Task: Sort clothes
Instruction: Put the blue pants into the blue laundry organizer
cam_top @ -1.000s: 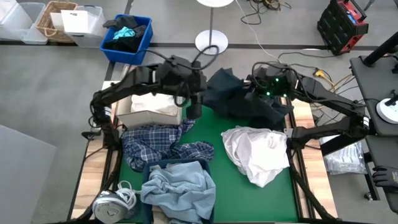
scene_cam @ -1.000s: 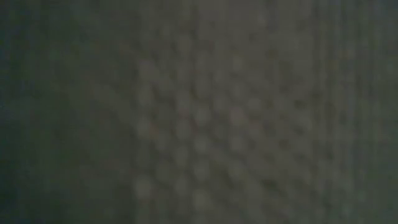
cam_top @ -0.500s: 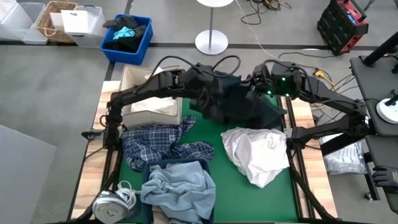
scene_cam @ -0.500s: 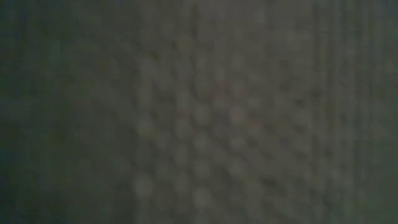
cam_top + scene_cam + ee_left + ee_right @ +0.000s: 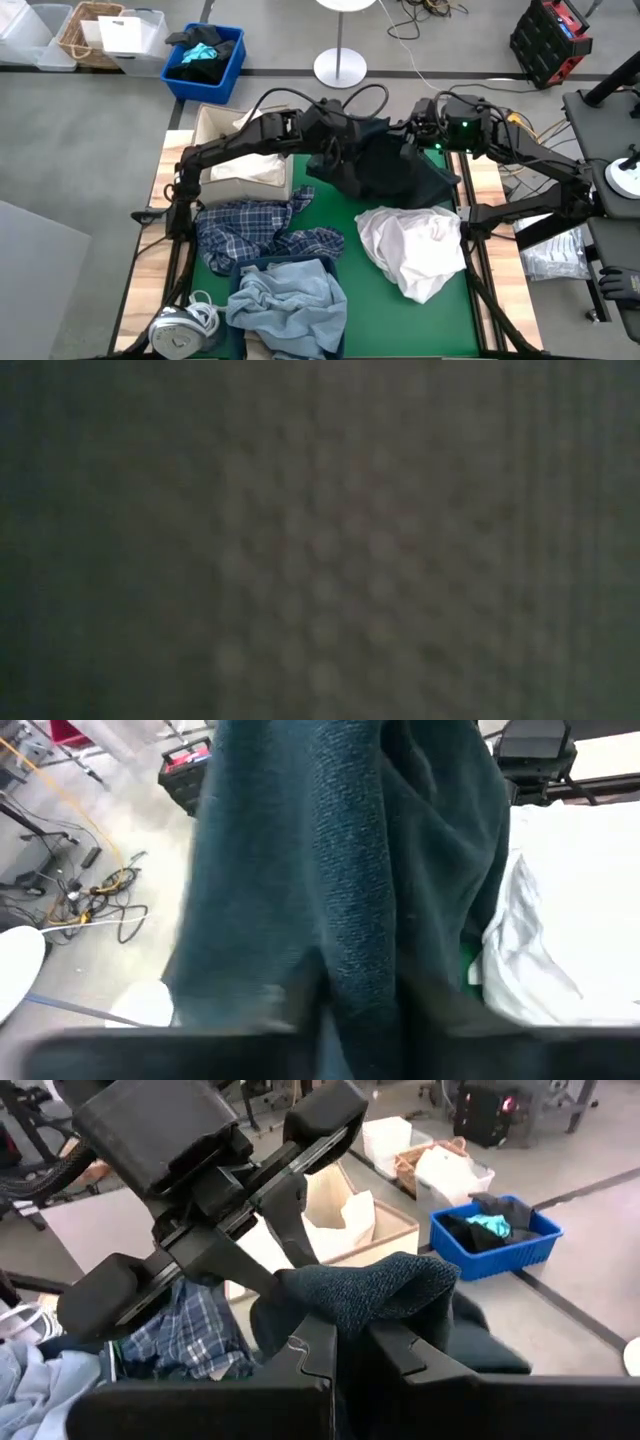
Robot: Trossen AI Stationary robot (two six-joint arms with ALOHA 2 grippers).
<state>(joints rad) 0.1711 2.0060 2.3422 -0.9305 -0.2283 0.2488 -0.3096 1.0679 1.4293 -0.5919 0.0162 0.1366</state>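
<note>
The dark navy piece [image 5: 390,168] is bunched at the far middle of the green mat and hangs between my two grippers. My left gripper [image 5: 335,143] is shut on its left part, my right gripper [image 5: 413,135] on its right part. On the mat lie a white shirt [image 5: 410,245] at the right, a blue-white plaid shirt [image 5: 260,235] at the left and light blue denim [image 5: 285,300] at the near edge. The low view shows only dim cloth up close. My left gripper pinches a vertical fold of the navy cloth [image 5: 352,955] between its two fingers [image 5: 300,1005]; several layers hang bunched there. My right gripper pinches a rounded fold of the navy cloth [image 5: 372,1292] between its fingers [image 5: 312,1348], with the fold bulging past the fingertips. The cloth's lower part [image 5: 400,180] rests on the mat.
A cardboard box [image 5: 222,128] holding white cloth [image 5: 245,168] stands at the far left of the table. A grey round object [image 5: 178,328] sits at the near left corner. Off the table are a blue bin [image 5: 205,60] with a black and teal bundle, clear tubs and a lamp base [image 5: 340,67].
My left gripper has gone from beside the cardboard box toward the table's right and far edge, onto the navy piece's left part. The navy piece's left side has been drawn together and lifted between the two grippers. My right gripper has barely shifted.
</note>
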